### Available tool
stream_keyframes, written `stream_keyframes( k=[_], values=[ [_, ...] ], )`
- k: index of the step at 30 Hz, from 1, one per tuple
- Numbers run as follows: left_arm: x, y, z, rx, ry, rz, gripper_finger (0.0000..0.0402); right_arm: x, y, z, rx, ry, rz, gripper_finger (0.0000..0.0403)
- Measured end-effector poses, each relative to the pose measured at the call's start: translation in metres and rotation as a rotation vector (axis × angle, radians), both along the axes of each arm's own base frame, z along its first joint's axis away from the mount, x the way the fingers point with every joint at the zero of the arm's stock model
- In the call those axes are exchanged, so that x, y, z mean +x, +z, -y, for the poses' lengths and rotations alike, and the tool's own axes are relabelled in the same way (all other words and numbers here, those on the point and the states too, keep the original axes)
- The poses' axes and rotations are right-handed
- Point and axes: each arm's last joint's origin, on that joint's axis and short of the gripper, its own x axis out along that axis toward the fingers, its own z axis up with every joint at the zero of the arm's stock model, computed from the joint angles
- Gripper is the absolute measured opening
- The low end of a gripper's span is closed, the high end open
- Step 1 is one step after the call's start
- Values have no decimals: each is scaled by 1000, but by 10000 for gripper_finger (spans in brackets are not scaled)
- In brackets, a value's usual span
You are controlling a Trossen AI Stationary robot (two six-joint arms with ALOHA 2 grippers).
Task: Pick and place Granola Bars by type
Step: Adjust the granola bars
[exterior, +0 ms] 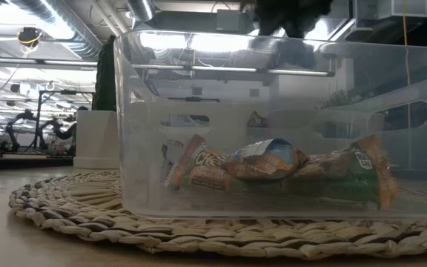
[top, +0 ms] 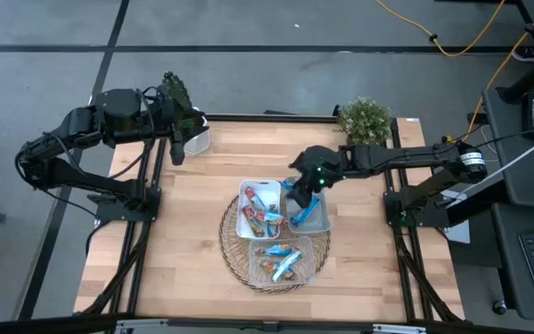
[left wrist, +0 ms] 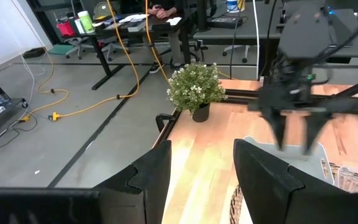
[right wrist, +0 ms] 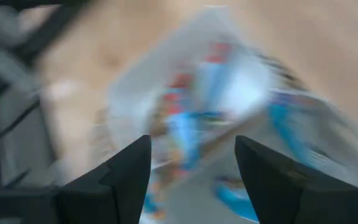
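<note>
Three trays [top: 253, 219] sit together on a woven mat [top: 230, 239] near the table's [top: 193, 278] front edge, granola bars [top: 262, 215] lying in them. A potted plant [top: 366, 119] stands at the back right corner, another plant [top: 176, 95] at the back left.

Granola Bars [top: 261, 215] — shiny wrappers, bright blue with red and orange in the white tray [top: 245, 223]; blue and brownish-orange in the clear tray [top: 313, 264]; two blue ones in the grey tray [top: 321, 221].
Seen level through the clear tray, the wrappers are orange, tan and green with pale lettering.
Round mat [top: 228, 243] — woven, tan mottled with dark brown.
Worktop [top: 193, 232] — light wood, fine grain, black frame rails.
Arms — dark, near black; right hand [top: 297, 206] dark with a small green light close by.
Potted plants [top: 366, 119] — green foliage, pale flecks; one dark pot, one white.
Floor — grey, crossed by yellow cable [top: 452, 42].
</note>
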Motion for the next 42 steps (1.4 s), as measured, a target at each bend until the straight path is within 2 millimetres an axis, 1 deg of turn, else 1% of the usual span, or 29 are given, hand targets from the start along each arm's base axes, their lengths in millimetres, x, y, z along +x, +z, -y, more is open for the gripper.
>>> stream_keyframes(
  k=[3, 5, 10, 12, 18, 21, 24, 27, 31, 33, 38, 42],
  values=[
    [0, 0, 0, 0, 0, 0, 166, 5, 7, -9, 43, 177, 99, 226],
    [0, 0, 0, 0, -1, 0, 166, 5, 8, -15, 52, 259, 120, 220],
    [0, 0, 0, -4, -19, 0, 166, 6, 4, -24, -42, 395, 132, 212],
    [1, 0, 0, -4, -19, -2, 166, 11, -2, -24, -55, 414, 118, 212],
    [2, -1, 1, -22, -35, 1, 166, 23, -24, -22, -17, 434, 52, 211],
    [4, -2, 1, -74, -45, 14, 166, 26, -24, -24, -64, 427, 44, 211],
    [15, -10, 0, -112, -72, -17, 166, 26, -20, -25, -161, 402, 24, 211],
    [36, -33, -1, -140, -136, -116, 166, 22, -8, -23, -279, 361, -16, 211],
    [74, -82, -5, -173, -257, -271, 166, 10, 7, -16, -366, 291, -79, 211],
    [92, -103, -6, -171, -323, -295, 166, 3, 16, -11, -395, 258, -79, 211],
    [128, -158, -10, -182, -423, -400, 166, -25, 37, -3, -443, 169, -99, 211],
    [147, -190, -10, -219, -485, -506, 166, -48, 53, 0, -504, 120, -107, 211]
  ],
)
